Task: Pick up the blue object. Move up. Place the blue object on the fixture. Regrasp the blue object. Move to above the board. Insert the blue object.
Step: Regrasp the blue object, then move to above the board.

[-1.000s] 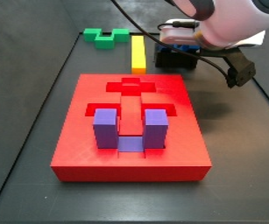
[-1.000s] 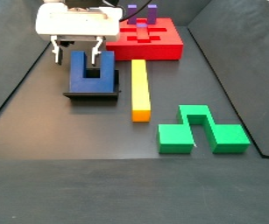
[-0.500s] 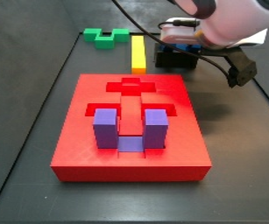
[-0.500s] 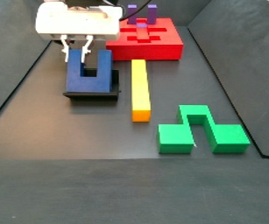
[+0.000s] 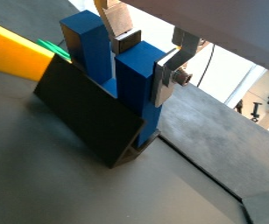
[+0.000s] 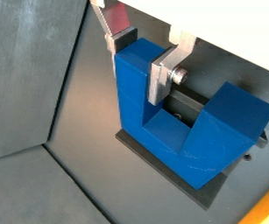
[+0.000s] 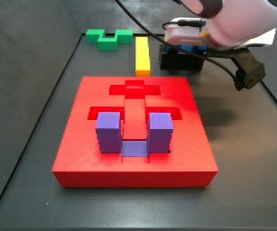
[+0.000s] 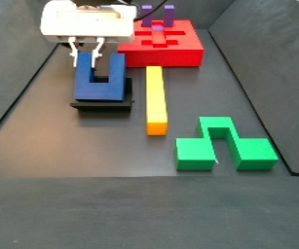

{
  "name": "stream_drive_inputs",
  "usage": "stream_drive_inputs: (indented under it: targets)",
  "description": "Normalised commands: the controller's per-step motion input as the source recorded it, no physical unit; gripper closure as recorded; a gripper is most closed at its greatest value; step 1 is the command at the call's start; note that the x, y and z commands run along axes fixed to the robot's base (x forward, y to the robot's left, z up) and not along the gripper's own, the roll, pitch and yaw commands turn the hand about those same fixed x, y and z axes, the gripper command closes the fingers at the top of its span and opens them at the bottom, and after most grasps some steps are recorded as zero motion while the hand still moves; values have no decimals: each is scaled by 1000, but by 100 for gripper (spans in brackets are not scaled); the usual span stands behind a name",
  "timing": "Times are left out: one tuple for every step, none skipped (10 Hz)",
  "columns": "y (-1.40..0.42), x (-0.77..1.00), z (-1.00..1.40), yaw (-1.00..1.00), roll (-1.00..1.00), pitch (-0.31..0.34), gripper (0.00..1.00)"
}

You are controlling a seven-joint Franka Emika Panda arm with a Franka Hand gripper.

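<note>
The blue object [image 8: 99, 78] stands with its prongs up on the black fixture [image 8: 102, 104], leaning against the raised back wall. In both wrist views my gripper [image 5: 145, 59] [image 6: 143, 59] straddles one prong of the blue object [image 5: 130, 87] [image 6: 183, 131], its fingers pressed on that prong's two sides, shut on it. The fixture [image 5: 84, 109] [image 6: 148, 159] lies under the block. In a side view my gripper [image 7: 184, 41] covers most of the block above the fixture [image 7: 177, 61]. The red board [image 7: 105, 158] [image 8: 178, 53] lies apart from the fixture.
A purple U-shaped block [image 7: 134, 133] [image 8: 160, 15] sits in a recess of the board. A yellow bar [image 7: 143, 52] [image 8: 155, 97] lies beside the fixture. A green block [image 7: 108, 38] [image 8: 223, 141] rests beyond the bar's end. A cable hangs from the arm.
The fingers have drawn together from a wide stance around one prong of the blue object until they press on it. The block has shifted slightly; the fixture has stayed put.
</note>
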Motion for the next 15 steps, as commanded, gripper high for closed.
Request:
stream_drive_inputs:
  targets:
    - [0,0,0,0,0,0,100]
    - [0,0,0,0,0,0,100]
    - [0,0,0,0,0,0,100]
    - [0,0,0,0,0,0,100]
    - [0,0,0,0,0,0,100]
    - [0,0,0,0,0,0,100]
    - [0,0,0,0,0,0,100]
    - [0,0,0,0,0,0,100]
    - [0,0,1400,0,0,0,100]
    - [-16,-4,1400,26,-55,-16,100]
    - [-12,-26,1400,21,-114,-37,100]
    - [10,-41,1400,5,-82,-48,100]
    - [-3,-32,1400,-5,-61,-29,100]
    - [-5,-28,1400,-22,-20,-10,100]
    - [4,-23,1400,-24,-9,-3,100]
